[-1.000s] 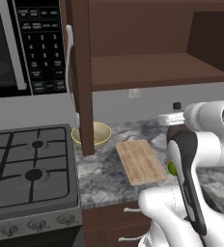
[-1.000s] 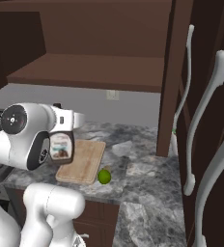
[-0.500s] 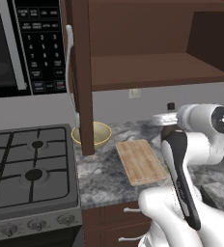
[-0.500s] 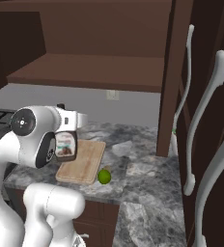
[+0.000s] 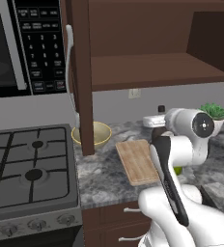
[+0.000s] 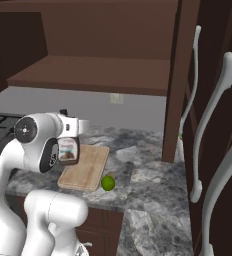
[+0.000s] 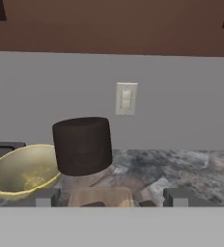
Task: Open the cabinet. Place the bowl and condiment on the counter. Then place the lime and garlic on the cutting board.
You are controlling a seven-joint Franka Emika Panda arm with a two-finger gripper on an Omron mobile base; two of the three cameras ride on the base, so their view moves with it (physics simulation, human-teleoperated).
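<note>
The yellow bowl [image 5: 91,134] sits empty on the counter [image 5: 102,171], just right of the stove [image 5: 29,169] and left of the cutting board [image 5: 139,160]. The end effector [image 7: 111,197] has its fingers clamped on the condiment [image 7: 82,145], a dark-capped jar whose label [image 6: 68,149] is too blurred to read. It hangs above the board's near end. The lime [image 6: 108,183] lies on the counter, touching the board's near right corner.

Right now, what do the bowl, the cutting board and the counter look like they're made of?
Bowl: probably glazed ceramic, smooth yellow with a soft sheen. Cutting board: pale wood, faint grain lines, matte. Counter: polished stone, likely granite or marble, mottled grey with veins.
</note>
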